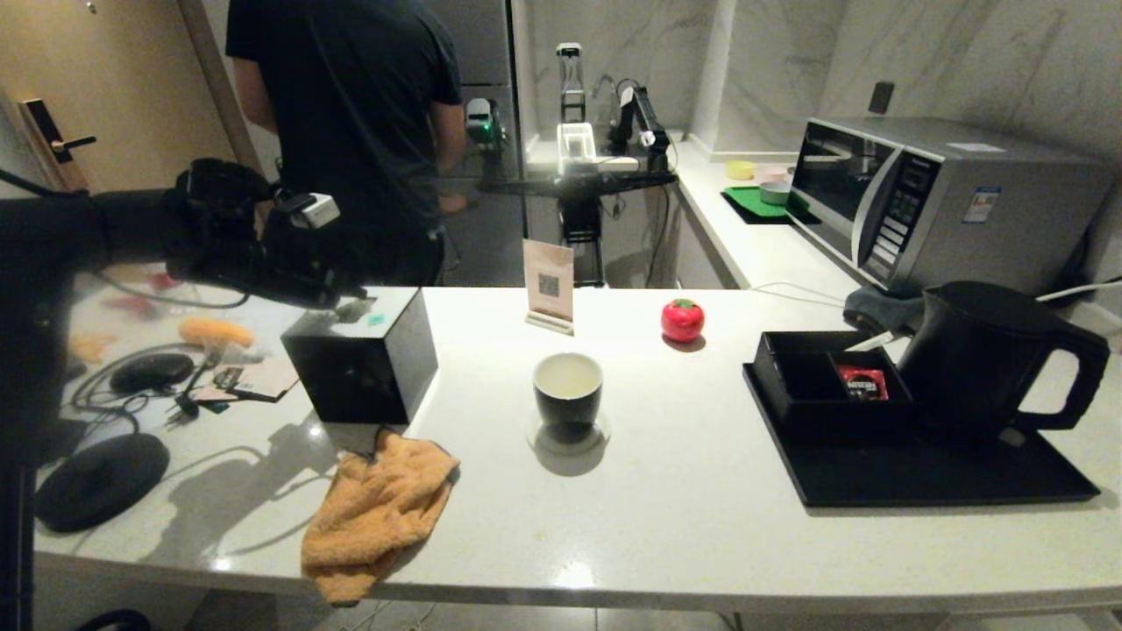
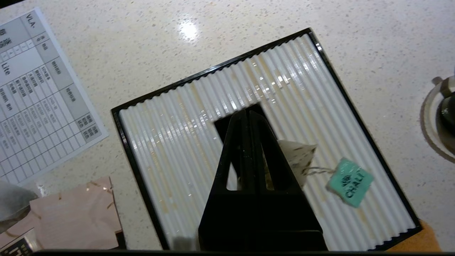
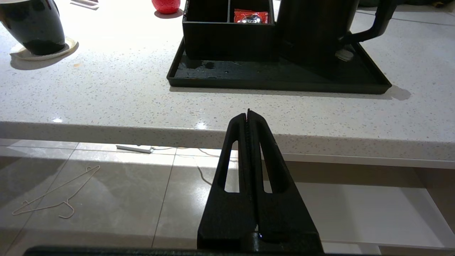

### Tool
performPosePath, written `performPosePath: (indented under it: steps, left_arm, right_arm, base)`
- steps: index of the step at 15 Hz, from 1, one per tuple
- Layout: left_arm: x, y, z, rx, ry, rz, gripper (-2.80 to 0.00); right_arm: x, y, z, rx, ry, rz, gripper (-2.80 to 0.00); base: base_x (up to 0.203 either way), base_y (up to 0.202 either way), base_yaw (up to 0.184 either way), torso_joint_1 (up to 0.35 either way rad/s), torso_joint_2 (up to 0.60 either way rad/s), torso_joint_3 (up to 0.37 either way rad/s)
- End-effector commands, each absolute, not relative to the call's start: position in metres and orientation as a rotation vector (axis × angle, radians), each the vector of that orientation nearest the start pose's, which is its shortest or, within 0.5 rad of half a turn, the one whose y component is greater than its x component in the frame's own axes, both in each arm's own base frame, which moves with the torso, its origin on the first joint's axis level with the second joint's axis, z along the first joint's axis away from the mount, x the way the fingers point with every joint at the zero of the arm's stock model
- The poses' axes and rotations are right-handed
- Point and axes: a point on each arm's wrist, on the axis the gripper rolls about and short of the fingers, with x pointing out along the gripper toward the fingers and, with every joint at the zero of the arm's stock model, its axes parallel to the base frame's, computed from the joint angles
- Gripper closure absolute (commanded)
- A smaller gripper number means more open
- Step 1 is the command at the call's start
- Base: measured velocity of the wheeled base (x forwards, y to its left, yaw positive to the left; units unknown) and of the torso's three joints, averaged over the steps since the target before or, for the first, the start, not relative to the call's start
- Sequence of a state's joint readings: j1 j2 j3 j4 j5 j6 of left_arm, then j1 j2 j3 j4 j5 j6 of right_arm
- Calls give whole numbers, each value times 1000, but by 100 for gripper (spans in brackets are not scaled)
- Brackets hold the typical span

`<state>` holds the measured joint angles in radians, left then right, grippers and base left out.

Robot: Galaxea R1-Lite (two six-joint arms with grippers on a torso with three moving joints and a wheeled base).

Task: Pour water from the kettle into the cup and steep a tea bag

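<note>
Black cup (image 1: pixel 568 388) white inside; sachet (image 1: pixel 862 382) in organiser (image 1: pixel 793 386)

Matte black left arm (image 1: pixel 131 237) with small white module, left gripper (image 2: pixel 247 117) and right gripper (image 3: pixel 247 115): black tapered slotted fingers

Kitchen: marble walls, white counter (image 1: pixel 666 526), microwave (image 1: pixel 929 202), kettle (image 1: pixel 982 359) on tray (image 1: pixel 920 478).

The head view looks down and forward across the table (image 1: pixel 666 491). The left wrist view looks steeply down, close above the tissue box (image 2: pixel 270 142). The right wrist view looks level from just above the table's edge, sharing the cup (image 3: pixel 33 26) and kettle (image 3: pixel 312 25) with the head view.
</note>
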<state>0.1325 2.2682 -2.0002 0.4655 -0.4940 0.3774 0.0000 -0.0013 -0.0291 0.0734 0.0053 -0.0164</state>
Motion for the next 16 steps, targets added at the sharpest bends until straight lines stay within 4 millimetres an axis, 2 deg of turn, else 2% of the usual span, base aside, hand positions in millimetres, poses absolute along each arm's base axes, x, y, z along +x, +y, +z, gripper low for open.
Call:
performPosePath:
  steps: [1, 16]
  left_arm:
    - [451, 43, 194, 138, 616, -485, 0]
    - [457, 52, 173, 117, 666, -480, 0]
  right_arm:
    - [-25, 0, 76, -17, 44, 7, 0]
    - [-25, 0, 76, -17, 44, 7, 0]
  base:
    - [0, 0, 0, 0, 0, 0]
    - [0, 0, 0, 0, 0, 0]
